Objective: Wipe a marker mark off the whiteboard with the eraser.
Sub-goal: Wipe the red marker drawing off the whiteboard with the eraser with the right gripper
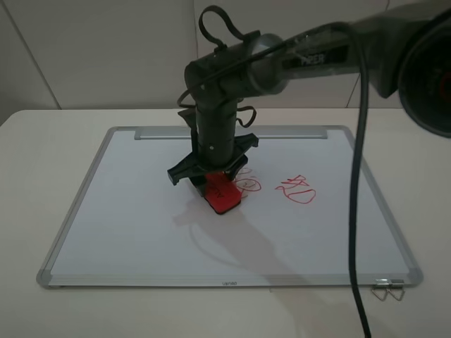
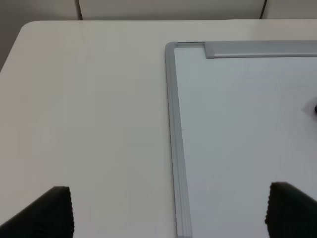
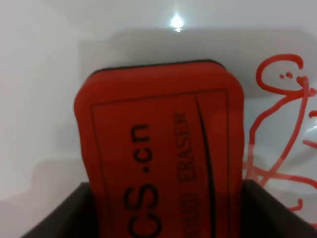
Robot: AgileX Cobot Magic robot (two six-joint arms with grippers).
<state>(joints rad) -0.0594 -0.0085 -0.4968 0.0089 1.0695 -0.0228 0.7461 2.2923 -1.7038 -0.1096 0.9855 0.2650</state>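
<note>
The whiteboard [image 1: 127,211] lies flat on the table, its silver bar along the far edge. My right gripper [image 1: 213,177] reaches down over the board's middle, shut on the red eraser [image 1: 223,195]. In the right wrist view the eraser [image 3: 158,148] sits between the dark fingers [image 3: 67,213], its felt edge against the board. The marker mark [image 1: 248,183], small red loops and curls, lies just right of the eraser, partly hidden by the gripper; its curls [image 3: 280,124] show beside the eraser. My left gripper [image 2: 173,210] is open, held off the board, facing towards the board's far left corner [image 2: 171,47].
A second red scribble [image 1: 297,190] with zigzags over an oval loop sits further right on the board. The arm's black cable [image 1: 358,211] hangs across the board's right side. A metal binder clip [image 1: 387,289] lies at the board's near right corner.
</note>
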